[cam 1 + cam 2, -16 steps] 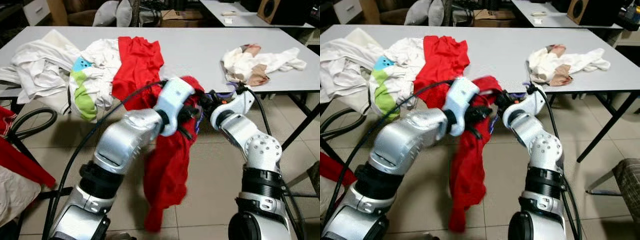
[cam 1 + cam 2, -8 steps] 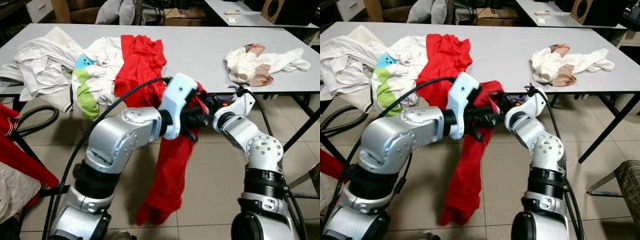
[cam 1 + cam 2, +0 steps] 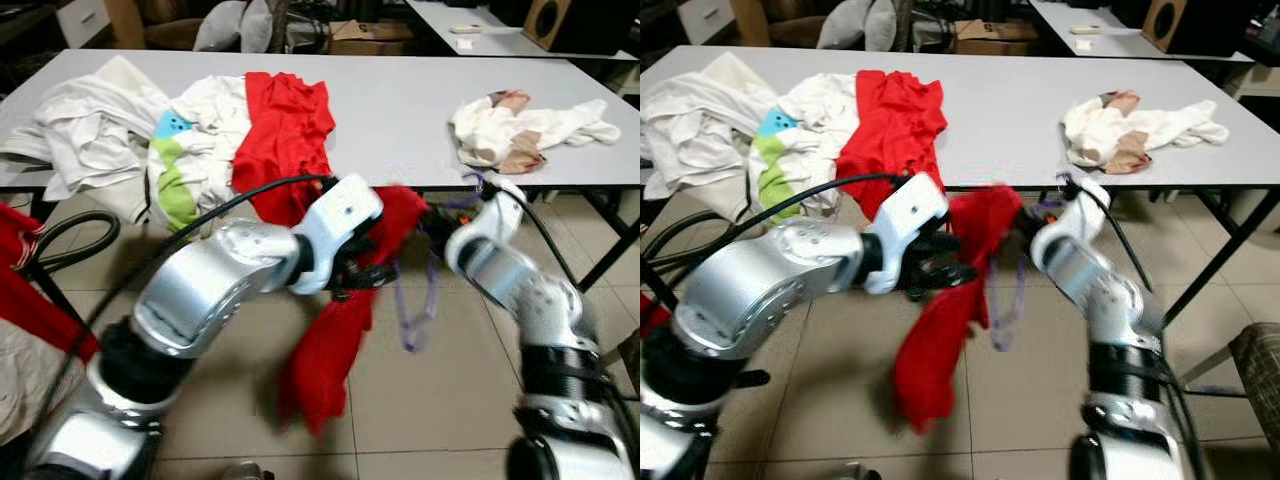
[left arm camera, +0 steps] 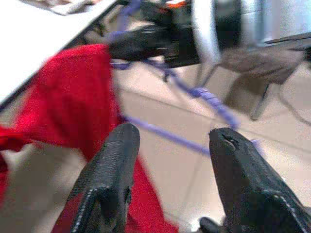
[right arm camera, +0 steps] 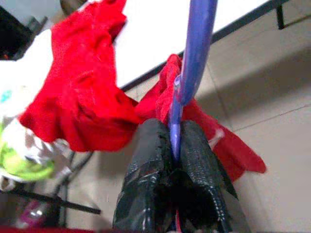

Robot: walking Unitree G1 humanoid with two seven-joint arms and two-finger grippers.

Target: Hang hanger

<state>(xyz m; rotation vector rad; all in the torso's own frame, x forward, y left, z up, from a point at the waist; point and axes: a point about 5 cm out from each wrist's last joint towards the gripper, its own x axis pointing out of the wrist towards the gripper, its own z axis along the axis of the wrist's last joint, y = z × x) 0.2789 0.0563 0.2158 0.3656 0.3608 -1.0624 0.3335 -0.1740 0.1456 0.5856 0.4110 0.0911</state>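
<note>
A thin purple hanger (image 3: 415,300) hangs in the air below the counter's (image 3: 400,110) front edge, with a red garment (image 3: 335,335) draped beside it.

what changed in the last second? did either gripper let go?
The left gripper has let go: fingers open, and the purple hanger now swings free below the right gripper, which stays shut on it. The red garment has slid partway off the hanger. The clothes on the table lie as before.
</note>
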